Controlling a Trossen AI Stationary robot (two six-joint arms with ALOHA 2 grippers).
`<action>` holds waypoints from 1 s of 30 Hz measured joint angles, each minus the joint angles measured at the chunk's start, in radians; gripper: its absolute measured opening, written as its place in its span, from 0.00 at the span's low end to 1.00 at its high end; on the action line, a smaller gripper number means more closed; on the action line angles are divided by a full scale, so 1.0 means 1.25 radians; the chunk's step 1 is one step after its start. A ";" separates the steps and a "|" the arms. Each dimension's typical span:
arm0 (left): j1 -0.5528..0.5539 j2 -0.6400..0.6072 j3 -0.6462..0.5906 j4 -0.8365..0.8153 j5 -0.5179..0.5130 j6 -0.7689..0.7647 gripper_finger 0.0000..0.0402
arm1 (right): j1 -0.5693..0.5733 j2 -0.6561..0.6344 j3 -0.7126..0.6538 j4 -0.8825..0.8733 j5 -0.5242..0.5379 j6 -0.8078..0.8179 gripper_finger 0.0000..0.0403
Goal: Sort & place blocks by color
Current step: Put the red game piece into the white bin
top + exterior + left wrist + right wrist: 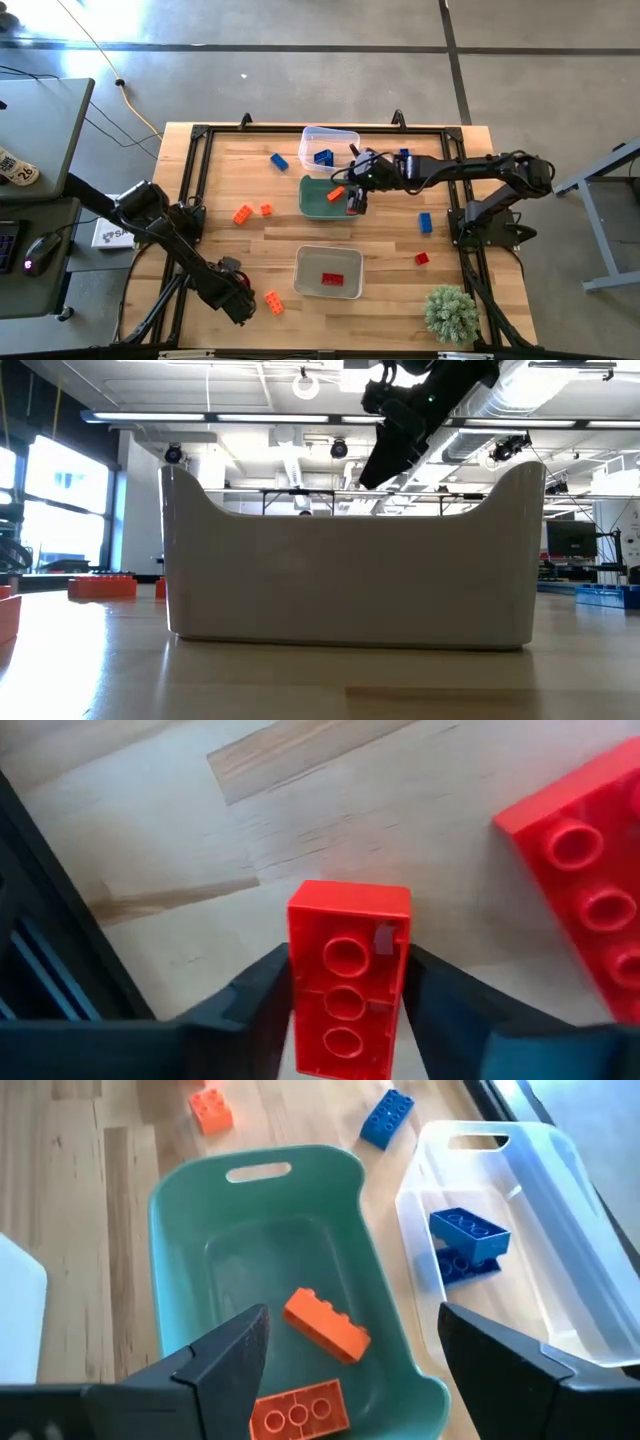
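Two arms are at work on the sort at once. At the desk's near left, the left gripper [345,995] pinches a red brick [348,970] between its fingers, underside tubes facing the wrist camera, low over the wood; a second red brick [585,880] lies just beside it. From the high view only one brick shows as orange-red near the left gripper [243,300]. The right gripper [345,1370] hovers over the teal bin [185,1230] at mid-desk with its fingers spread and nothing between them; two orange bricks [325,1323] already lie in that bin.

Elsewhere, the clear bin [560,1210] at the far side holds blue bricks [468,1238], and the grey bin [300,275] at the near side holds one red brick [333,279]. Loose bricks remain: a blue one [278,161] far left of the clear bin, two orange ones [243,213] left of the teal bin, a blue one [425,222] and a small red one [422,258] on the right.

By my reading, the right arm's drop is finished, and the left arm's grasp is made. Next, the left arm must lift and carry its brick right to the grey bin, staying clear of the rim before releasing.
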State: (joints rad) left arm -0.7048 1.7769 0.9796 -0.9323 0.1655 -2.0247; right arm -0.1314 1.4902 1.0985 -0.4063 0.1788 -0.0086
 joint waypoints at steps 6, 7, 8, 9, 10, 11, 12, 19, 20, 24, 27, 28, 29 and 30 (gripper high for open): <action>0.004 -0.015 -0.002 -0.002 -0.006 0.057 0.26 | 0.000 -0.032 0.000 -0.003 0.002 0.000 0.69; 0.007 -0.021 -0.003 0.004 -0.019 0.062 0.26 | 0.000 -0.038 0.000 -0.003 0.004 0.000 0.69; 0.009 -0.029 -0.003 0.006 -0.035 0.064 0.26 | 0.000 -0.046 0.000 -0.005 0.005 0.000 0.69; 0.014 -0.042 -0.003 0.002 -0.054 0.067 0.26 | 0.000 -0.053 0.000 -0.005 0.005 0.000 0.69; 0.018 -0.061 -0.003 -0.004 -0.079 0.073 0.26 | 0.000 -0.060 0.000 -0.006 0.005 0.001 0.69; 0.022 -0.079 -0.003 -0.008 -0.106 0.082 0.26 | 0.000 -0.067 0.000 -0.005 0.006 0.005 0.69; 0.027 -0.097 -0.003 -0.010 -0.133 0.094 0.26 | 0.000 -0.074 0.000 -0.005 0.006 0.009 0.69; 0.108 -0.239 -0.003 -0.039 -0.319 0.186 0.26 | 0.000 -0.114 0.000 -0.006 0.004 0.067 0.69; 0.124 -0.260 -0.003 -0.038 -0.343 0.204 0.26 | 0.000 -0.118 0.000 -0.006 0.003 0.076 0.69; 0.187 -0.330 -0.002 -0.027 -0.439 0.306 0.26 | 0.001 -0.133 0.000 -0.013 0.000 0.118 0.69; 0.240 -0.370 -0.002 0.013 -0.494 0.439 0.26 | 0.001 -0.141 0.001 -0.020 0.000 0.140 0.69; 0.258 -0.381 -0.002 0.035 -0.504 0.505 0.26 | 0.001 -0.143 0.001 -0.026 0.000 0.150 0.69; 0.278 -0.389 -0.002 0.064 -0.511 0.576 0.26 | 0.001 -0.143 0.001 -0.027 0.003 0.153 0.69; 0.299 -0.393 -0.002 0.097 -0.513 0.646 0.26 | 0.001 -0.143 0.001 -0.030 0.006 0.155 0.69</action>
State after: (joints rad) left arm -0.3312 1.2858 0.9771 -0.8107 -0.4763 -1.2173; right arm -0.1303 1.3109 1.0992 -0.4436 0.1867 0.1846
